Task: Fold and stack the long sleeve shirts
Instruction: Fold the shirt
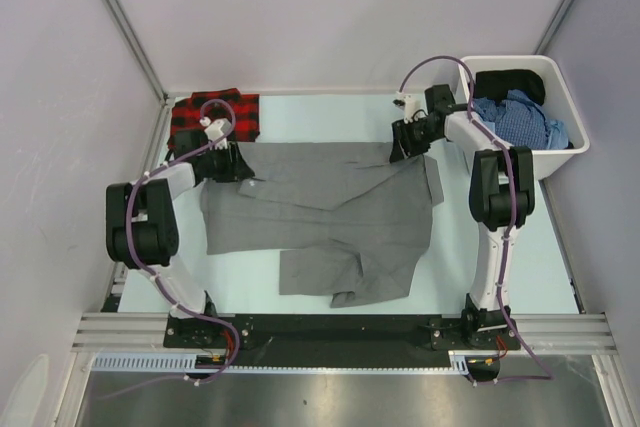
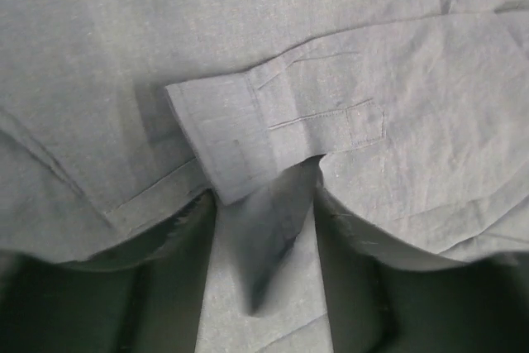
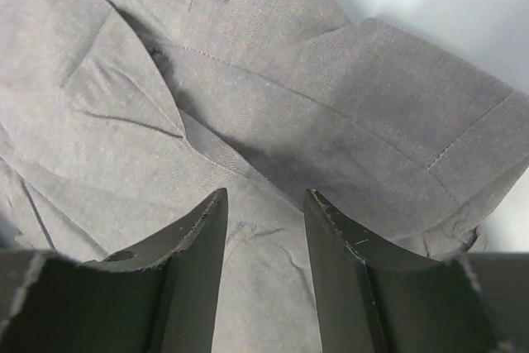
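Observation:
The mid-grey long sleeve shirt lies spread across the middle of the table, with a sleeve folded in over its body. The red-and-black plaid shirt sits folded at the back left corner. My left gripper is down on the grey shirt's left edge; in the left wrist view its jaws stand apart, grey cloth lies loose between them, and the sleeve cuff rests just ahead. My right gripper is at the shirt's back right corner, open over flat grey cloth and pinching nothing.
A white bin stands at the back right, holding blue cloth and black cloth. Frame posts and pale walls enclose the table's back and sides. The arm bases are bolted to a rail at the near edge.

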